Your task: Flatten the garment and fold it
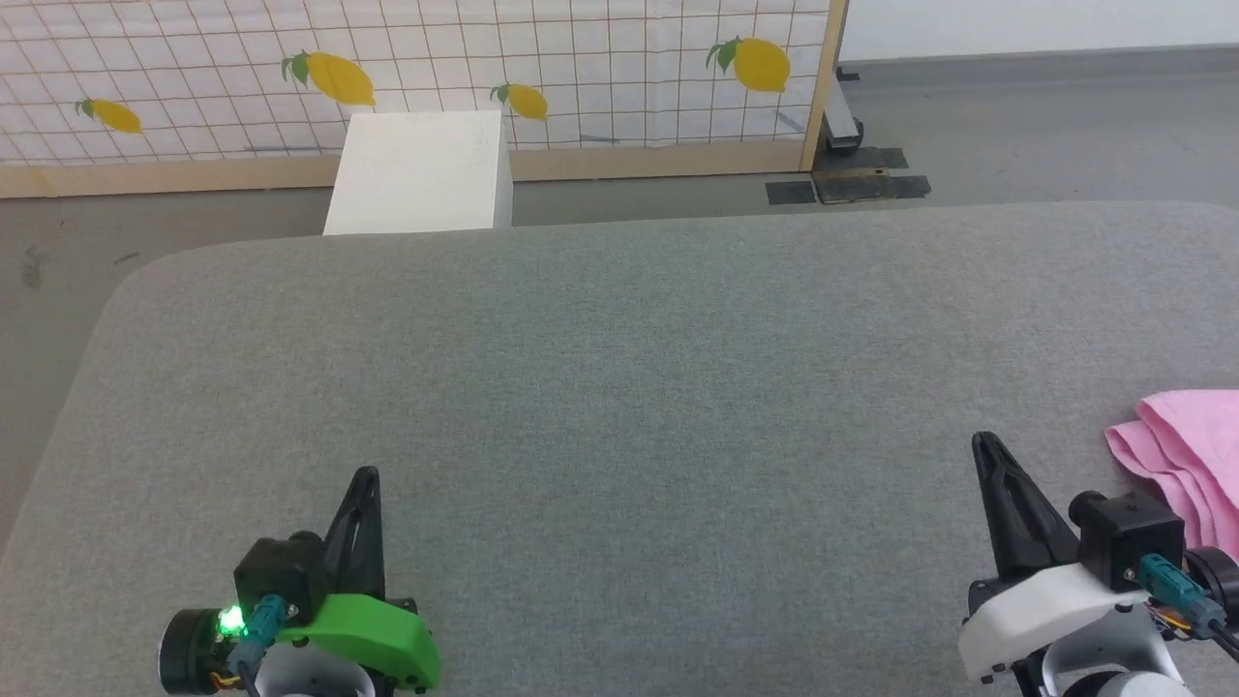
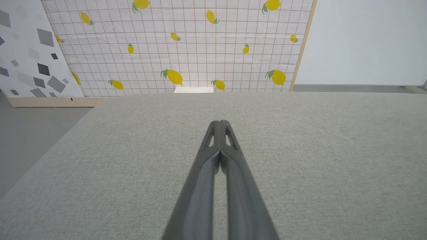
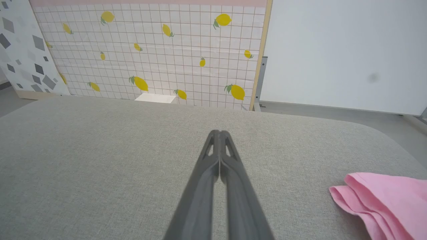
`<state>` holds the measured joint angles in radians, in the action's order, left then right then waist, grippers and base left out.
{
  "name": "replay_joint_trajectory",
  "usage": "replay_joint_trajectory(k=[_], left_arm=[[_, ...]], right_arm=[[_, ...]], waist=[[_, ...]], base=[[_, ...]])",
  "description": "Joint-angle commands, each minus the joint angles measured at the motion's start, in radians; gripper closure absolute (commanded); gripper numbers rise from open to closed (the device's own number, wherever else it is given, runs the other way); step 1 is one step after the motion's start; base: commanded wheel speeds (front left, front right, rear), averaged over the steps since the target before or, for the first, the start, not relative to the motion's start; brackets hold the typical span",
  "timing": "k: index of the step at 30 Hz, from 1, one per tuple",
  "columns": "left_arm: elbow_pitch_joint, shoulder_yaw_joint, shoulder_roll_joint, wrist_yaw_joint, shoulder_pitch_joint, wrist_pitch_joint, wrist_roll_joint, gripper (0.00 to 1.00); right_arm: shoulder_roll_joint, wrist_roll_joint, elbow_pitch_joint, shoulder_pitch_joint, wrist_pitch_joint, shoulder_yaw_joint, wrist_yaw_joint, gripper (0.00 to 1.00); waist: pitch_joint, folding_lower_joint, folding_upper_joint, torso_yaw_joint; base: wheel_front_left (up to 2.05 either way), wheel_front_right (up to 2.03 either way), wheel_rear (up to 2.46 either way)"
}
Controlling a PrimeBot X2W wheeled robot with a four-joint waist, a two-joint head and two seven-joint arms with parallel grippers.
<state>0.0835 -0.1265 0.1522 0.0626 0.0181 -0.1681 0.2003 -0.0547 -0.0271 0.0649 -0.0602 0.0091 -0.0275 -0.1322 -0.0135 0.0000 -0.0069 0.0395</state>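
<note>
The garment (image 1: 1186, 450), a pink cloth in stacked folded layers, lies at the right edge of the grey table (image 1: 619, 387); in the right wrist view the garment (image 3: 387, 200) sits at the lower right, partly cut off by the frame. My right gripper (image 1: 984, 445) hovers just left of it, apart from the cloth, and its fingers meet at the tip (image 3: 219, 132), shut on nothing. At the lower left, my left gripper (image 1: 366, 476) is likewise shut and empty (image 2: 220, 122) over bare table.
A white box (image 1: 421, 174) stands on the floor beyond the table's far edge. Behind it is a lemon-print grid screen (image 1: 416, 68). Grey floor surrounds the table, and its rounded corners show at far left and far right.
</note>
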Motion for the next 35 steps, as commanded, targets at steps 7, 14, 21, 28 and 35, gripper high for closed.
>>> replay_joint_trajectory(k=[7,14,21,28,35], left_arm=[[-0.013,0.016,-0.015,-0.009,-0.007,0.018,-0.035,1.00],[-0.020,0.027,-0.024,-0.014,-0.008,0.032,-0.051,1.00],[-0.027,0.037,-0.032,-0.019,-0.010,0.046,-0.067,1.00],[-0.033,0.047,-0.040,-0.024,-0.010,0.060,-0.082,1.00],[-0.040,0.058,-0.048,-0.029,-0.011,0.075,-0.098,1.00]], right_arm=[[0.002,0.006,-0.009,0.023,-0.004,0.004,0.001,1.00],[0.002,0.008,-0.014,0.026,-0.004,0.007,0.001,1.00],[0.002,0.010,-0.020,0.030,-0.005,0.009,0.001,1.00],[0.003,0.012,-0.025,0.033,-0.005,0.011,0.001,1.00],[0.003,0.014,-0.030,0.037,-0.006,0.013,0.001,1.00]], waist=[[0.001,0.0000,0.0028,-0.004],[0.002,0.0000,0.0032,-0.007],[0.004,0.0000,0.0036,-0.010],[0.005,0.0000,0.0039,-0.014],[0.006,0.0000,0.0043,-0.017]], base=[[0.00,0.00,0.00],[0.00,0.00,0.00],[0.00,0.00,0.00],[0.00,0.00,0.00],[0.00,0.00,0.00]])
